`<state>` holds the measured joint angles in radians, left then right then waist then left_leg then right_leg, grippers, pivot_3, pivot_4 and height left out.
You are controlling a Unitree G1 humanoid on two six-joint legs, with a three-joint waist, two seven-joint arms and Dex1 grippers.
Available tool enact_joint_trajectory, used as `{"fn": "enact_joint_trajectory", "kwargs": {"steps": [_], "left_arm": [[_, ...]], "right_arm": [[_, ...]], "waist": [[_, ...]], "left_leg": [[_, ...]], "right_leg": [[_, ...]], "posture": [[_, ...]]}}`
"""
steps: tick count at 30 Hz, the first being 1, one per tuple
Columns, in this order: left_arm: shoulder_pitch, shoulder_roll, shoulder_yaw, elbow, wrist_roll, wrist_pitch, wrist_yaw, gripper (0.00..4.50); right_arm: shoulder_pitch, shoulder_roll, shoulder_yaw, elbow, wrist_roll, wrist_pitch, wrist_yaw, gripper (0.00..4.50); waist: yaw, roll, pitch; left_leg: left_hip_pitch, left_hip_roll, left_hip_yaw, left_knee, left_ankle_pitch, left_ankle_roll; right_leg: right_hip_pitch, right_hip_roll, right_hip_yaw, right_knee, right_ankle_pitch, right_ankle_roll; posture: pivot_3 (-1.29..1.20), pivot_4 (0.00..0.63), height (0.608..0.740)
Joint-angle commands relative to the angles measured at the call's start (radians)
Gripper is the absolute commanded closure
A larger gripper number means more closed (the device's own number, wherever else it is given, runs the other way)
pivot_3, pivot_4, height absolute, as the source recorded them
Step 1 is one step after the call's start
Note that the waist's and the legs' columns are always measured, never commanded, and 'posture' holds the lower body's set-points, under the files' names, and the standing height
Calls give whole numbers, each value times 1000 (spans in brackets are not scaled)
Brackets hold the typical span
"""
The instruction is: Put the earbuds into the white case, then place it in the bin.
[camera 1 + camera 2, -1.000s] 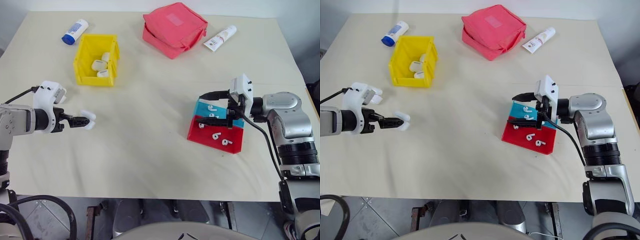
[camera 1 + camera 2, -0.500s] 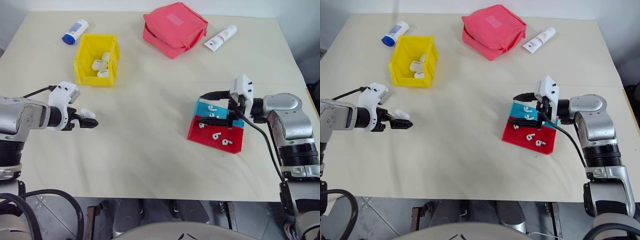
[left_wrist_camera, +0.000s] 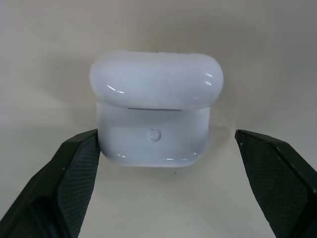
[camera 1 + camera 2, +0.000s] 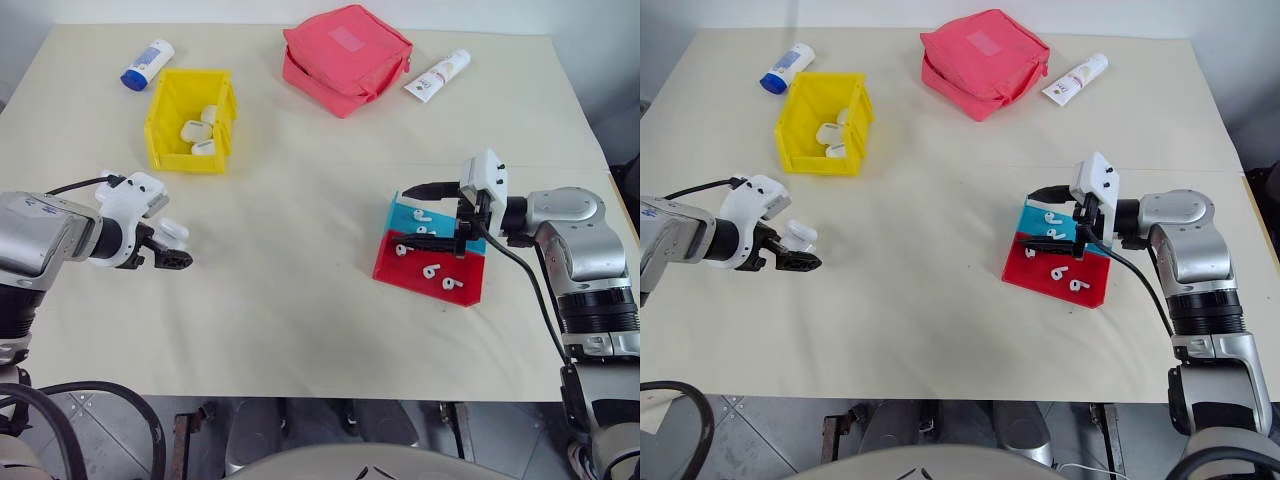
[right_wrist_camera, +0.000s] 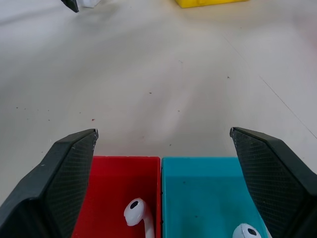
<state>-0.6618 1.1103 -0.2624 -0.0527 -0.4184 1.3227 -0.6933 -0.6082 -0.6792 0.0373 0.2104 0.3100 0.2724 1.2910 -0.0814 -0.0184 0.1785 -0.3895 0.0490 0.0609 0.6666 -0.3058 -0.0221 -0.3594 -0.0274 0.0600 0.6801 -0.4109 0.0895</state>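
The white case (image 3: 156, 116) lies on the table with its lid raised, between the spread fingers of my open left gripper (image 4: 168, 246). One finger (image 3: 74, 168) is right at the case's side and the other stands apart. My right gripper (image 4: 418, 213) hovers open above the teal tray (image 4: 402, 215) and red tray (image 4: 478, 290). Several white earbuds (image 4: 431, 271) lie in the red tray, and others (image 5: 245, 232) lie in the teal one. The yellow bin (image 4: 160, 118) stands at the far left with white cases (image 4: 196, 130) inside.
A red pouch (image 4: 345, 48) sits at the far middle of the table. A white tube with a blue cap (image 4: 143, 63) lies beyond the bin, and another white tube (image 4: 438, 75) lies right of the pouch. The table's front edge runs near both arms.
My left wrist has rolled and tipped further down over the case. The case and my right gripper have stayed where they were.
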Motion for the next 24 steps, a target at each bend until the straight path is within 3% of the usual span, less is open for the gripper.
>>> {"fn": "enact_joint_trajectory", "kwargs": {"steps": [1, 16, 19, 23, 24], "left_arm": [[15, 18, -31, 19, 44, -90, -61, 7], [-10, -38, -47, 149, 177, -213, -126, 7], [-17, -50, -48, 147, 190, -184, -130, 559], [-17, -58, -38, 138, 195, -152, -133, 1701], [-14, -57, -33, 130, 191, -140, -135, 1731]], "right_arm": [[3, -11, -19, -32, 14, -3, -8, 21], [9, -11, -21, -41, 17, 1, -26, 21], [6, -12, -21, -39, 16, -1, -27, 0], [3, -14, -21, -37, 15, -2, -29, 0], [3, -14, -21, -35, 14, -3, -30, 0]], "waist": [[2, 0, 0], [24, 1, 0], [26, 1, 0], [24, 1, 0], [24, 1, 0]], "left_leg": [[0, 0, 0, 0, 0, 0], [1, 0, 0, 2, 0, 0], [1, 0, 0, 3, 0, 0], [1, 0, 0, 3, 0, 0], [1, 0, 0, 3, 0, 0]], "right_leg": [[0, 0, 0, 0, 0, 0], [0, -1, 0, 0, 0, 0], [0, -1, 0, 1, 0, 0], [0, -1, 0, 1, 0, 0], [0, -1, 0, 1, 0, 0]], "posture": [[0, 150, 740], [0, 150, 740], [0, 150, 740], [0, 150, 740], [0, 150, 740]]}}
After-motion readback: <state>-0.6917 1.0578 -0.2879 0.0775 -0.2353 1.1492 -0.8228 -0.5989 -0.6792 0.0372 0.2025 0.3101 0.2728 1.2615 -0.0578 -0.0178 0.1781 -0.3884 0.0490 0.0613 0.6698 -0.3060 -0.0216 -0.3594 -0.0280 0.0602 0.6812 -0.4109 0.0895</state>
